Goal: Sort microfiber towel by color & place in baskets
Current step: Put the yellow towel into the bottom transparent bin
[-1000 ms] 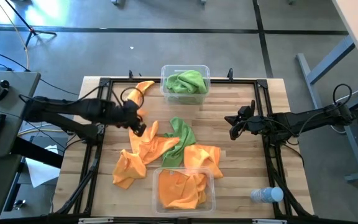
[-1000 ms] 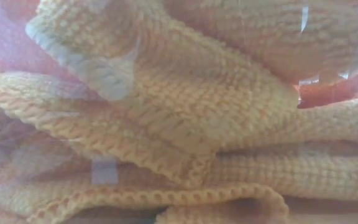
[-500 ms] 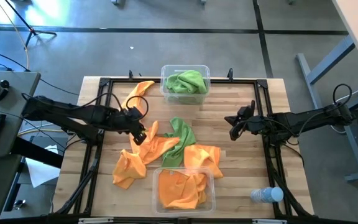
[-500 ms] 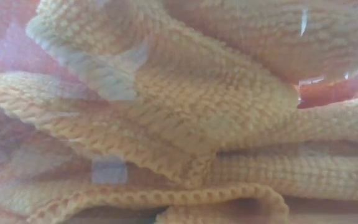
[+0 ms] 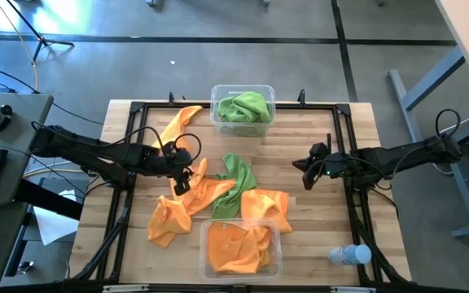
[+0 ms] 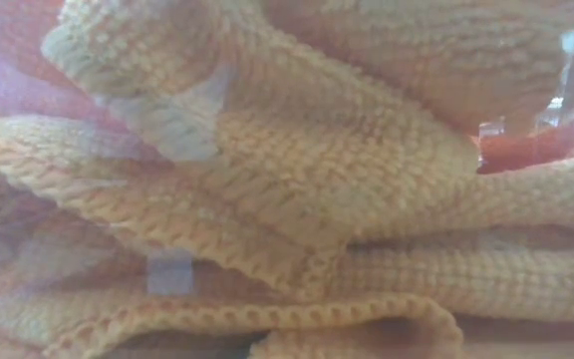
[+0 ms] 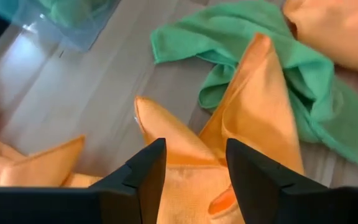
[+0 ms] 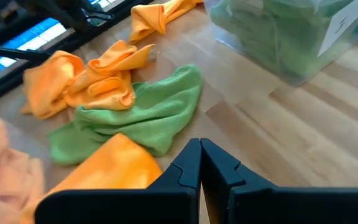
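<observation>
So we're looking at maybe halfway done. The basket at 12 o'clock (image 5: 243, 107) is holding green towels, the basket at 6 o'clock (image 5: 242, 248) is holding orange ones. Still loose on the table (image 5: 316, 195): 1 green towel (image 5: 237, 181) near the middle, an orange towel (image 5: 179, 120) up at 11, and what we're guessing are 3 more orange ones around it. Our left gripper (image 7: 191, 165) is hovering with fingers apart over the orange pile (image 5: 206, 192). Our right gripper (image 8: 200, 163) is waiting at 3 o'clock, fingers pressed together, holding nothing.
</observation>
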